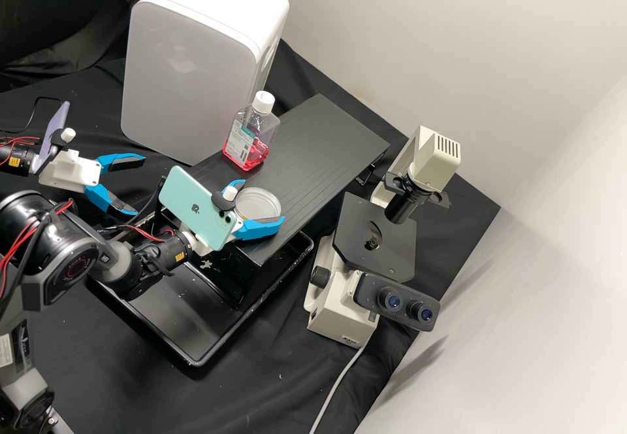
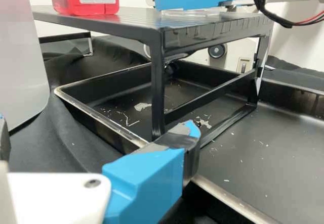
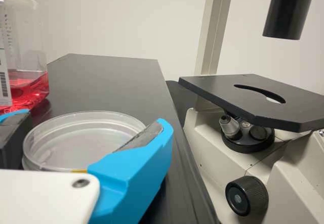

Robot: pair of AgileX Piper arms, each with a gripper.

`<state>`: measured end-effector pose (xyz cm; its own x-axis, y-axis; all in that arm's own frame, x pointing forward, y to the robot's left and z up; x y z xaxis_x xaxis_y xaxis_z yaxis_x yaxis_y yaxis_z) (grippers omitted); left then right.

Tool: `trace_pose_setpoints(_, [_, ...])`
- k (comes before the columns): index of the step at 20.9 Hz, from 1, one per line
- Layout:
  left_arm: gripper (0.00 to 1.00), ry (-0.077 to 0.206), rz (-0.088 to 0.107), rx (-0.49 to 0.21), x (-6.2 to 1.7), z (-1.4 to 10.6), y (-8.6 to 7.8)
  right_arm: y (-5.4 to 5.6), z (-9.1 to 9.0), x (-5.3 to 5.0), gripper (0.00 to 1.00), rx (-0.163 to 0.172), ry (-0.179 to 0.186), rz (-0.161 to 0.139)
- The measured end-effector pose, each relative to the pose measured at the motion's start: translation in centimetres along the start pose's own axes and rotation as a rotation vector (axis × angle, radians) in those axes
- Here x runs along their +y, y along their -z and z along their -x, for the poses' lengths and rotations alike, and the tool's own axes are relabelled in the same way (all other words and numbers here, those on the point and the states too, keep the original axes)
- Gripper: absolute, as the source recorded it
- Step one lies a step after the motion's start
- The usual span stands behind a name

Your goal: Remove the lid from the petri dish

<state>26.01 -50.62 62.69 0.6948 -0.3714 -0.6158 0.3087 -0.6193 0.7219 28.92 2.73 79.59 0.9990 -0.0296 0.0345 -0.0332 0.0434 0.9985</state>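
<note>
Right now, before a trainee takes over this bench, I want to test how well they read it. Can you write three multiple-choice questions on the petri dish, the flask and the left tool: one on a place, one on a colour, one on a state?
1. Where does the petri dish sit?
A) in the black tray
B) on the raised black shelf
C) on the microscope stage

2. What colour is the liquid in the flask?
A) red
B) blue
C) yellow

3. How is the left tool?
A) shut on the dish lid
B) shut on the flask
C) open, holding nothing

Answers:
1 B: the high view shows the dish on the shelf top, near its front edge.
2 A: red fills the flask's lower part.
3 C: its fingers stand apart with nothing between them.
</note>
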Motion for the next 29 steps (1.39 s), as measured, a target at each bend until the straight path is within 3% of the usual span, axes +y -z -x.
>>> trace_pose_setpoints(11, [1.00,0.000,0.000,0.000,-0.01,0.0,0.0,0.0,0.3,0.1,0.00,0.000,-0.003,-0.001])
trace_pose_setpoints(19, [1.00,0.000,0.000,-0.001,-0.01,0.0,-0.1,0.5,1.9,2.7,0.00,0.030,-0.105,-0.010])
trace_pose_setpoints(29, [1.00,0.000,0.000,-0.001,-0.01,0.0,-0.1,0.9,2.2,2.9,0.00,0.047,-0.113,-0.014])
